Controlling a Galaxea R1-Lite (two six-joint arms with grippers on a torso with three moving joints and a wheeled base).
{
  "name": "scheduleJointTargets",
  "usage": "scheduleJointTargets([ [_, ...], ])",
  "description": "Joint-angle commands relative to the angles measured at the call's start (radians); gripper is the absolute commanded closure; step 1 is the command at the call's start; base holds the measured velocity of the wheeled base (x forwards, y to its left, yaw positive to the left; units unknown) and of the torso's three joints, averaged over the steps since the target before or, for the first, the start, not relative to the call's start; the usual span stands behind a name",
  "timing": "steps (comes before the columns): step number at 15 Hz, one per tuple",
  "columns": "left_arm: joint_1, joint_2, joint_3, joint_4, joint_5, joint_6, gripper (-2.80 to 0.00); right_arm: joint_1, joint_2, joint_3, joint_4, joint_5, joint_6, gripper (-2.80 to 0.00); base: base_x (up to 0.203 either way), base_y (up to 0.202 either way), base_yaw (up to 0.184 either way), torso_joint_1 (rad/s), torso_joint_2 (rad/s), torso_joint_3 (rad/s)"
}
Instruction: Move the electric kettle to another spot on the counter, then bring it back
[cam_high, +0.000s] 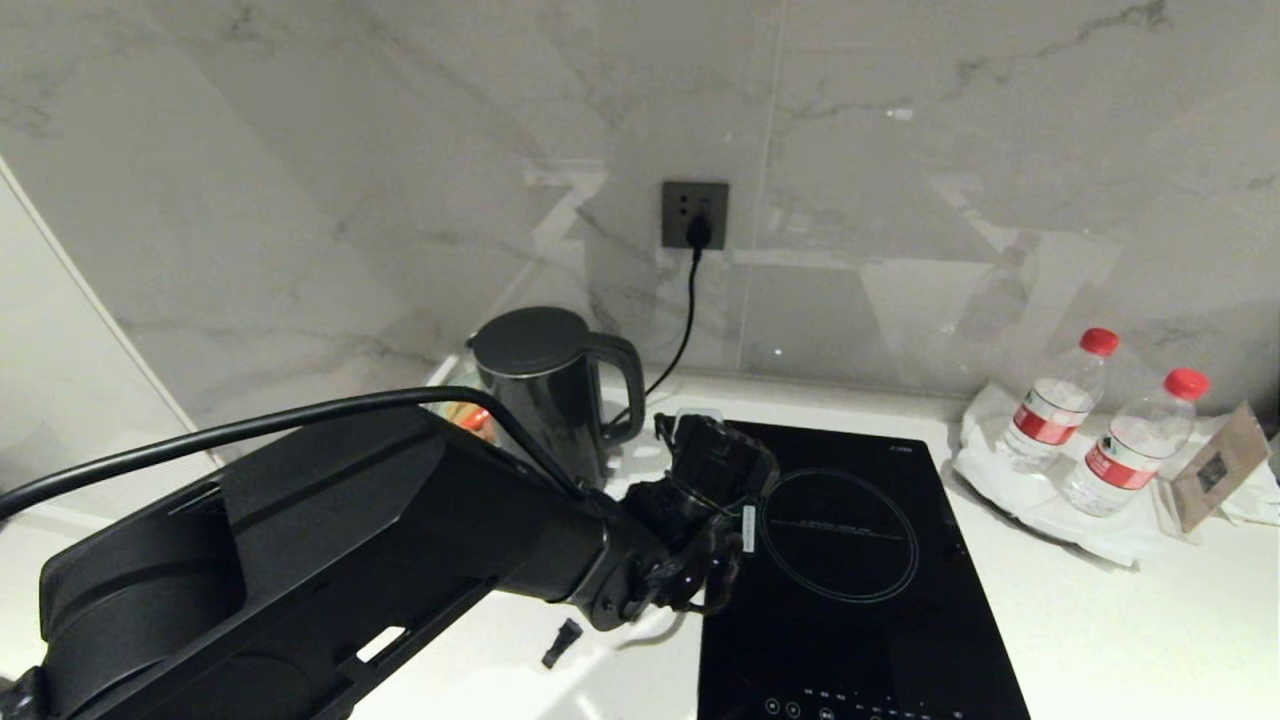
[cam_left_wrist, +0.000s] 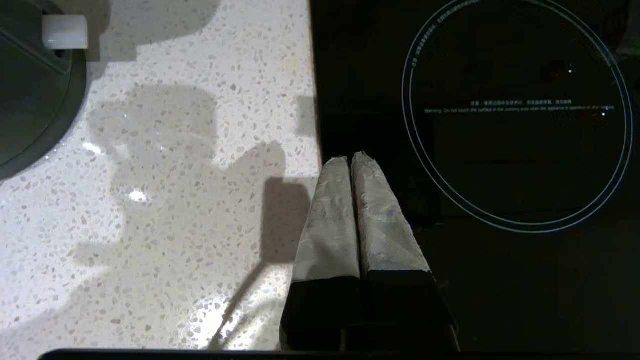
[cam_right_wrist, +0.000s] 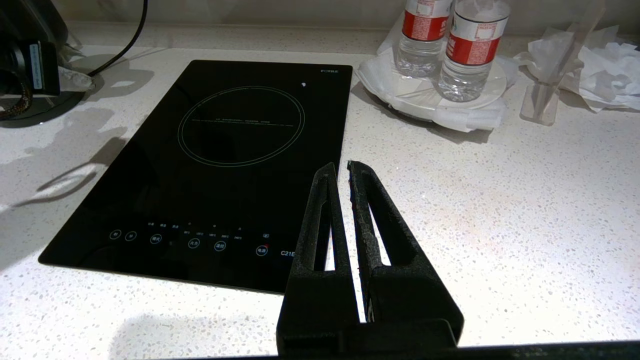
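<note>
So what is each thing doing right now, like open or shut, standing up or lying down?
Electric kettle: upright, lid shut, not held.
Left pincer: shut, empty, over the cooktop's edge.
Right pincer: shut, empty, above the counter.
Cooktop: no pot on it.
Plug: in the wall socket.
Two water bottles: upright, red caps on.

The counter (cam_high: 1100, 620) carries the electric kettle (cam_high: 550, 390), a black cooktop (cam_high: 850, 580) and two water bottles (cam_high: 1100, 430).

The left claw (cam_left_wrist: 350, 160) is closed above the edge between the white counter (cam_left_wrist: 175, 200) and black cooktop (cam_left_wrist: 500, 275).
</note>
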Motion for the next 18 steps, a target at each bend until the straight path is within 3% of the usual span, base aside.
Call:
scheduleJointTargets([
  [1, 0.000, 0.014, -0.010, -0.001, 0.005, -0.003, 0.00, 0.000, 0.001, 0.000, 0.000, 0.000, 0.000, 0.00, 0.000, 0.000, 0.000, 0.000, 0.00, 0.000],
  [2, 0.000, 0.015, -0.010, -0.001, 0.005, -0.001, -2.80, 0.000, 0.002, 0.000, 0.000, 0.000, 0.000, 0.00, 0.000, 0.000, 0.000, 0.000, 0.00, 0.000],
  [5, 0.010, 0.030, -0.030, -0.008, 0.005, 0.051, -2.80, 0.000, 0.002, 0.000, 0.000, 0.000, 0.000, 0.00, 0.000, 0.000, 0.000, 0.000, 0.00, 0.000],
  [9, 0.019, 0.096, -0.111, -0.004, 0.008, 0.062, -2.80, 0.000, 0.000, 0.000, 0.000, 0.000, 0.000, 0.00, 0.000, 0.000, 0.000, 0.000, 0.00, 0.000],
  [18, 0.092, 0.249, -0.338, -0.002, 0.103, 0.159, -2.80, 0.000, 0.002, 0.000, 0.000, 0.000, 0.000, 0.00, 0.000, 0.000, 0.000, 0.000, 0.00, 0.000],
])
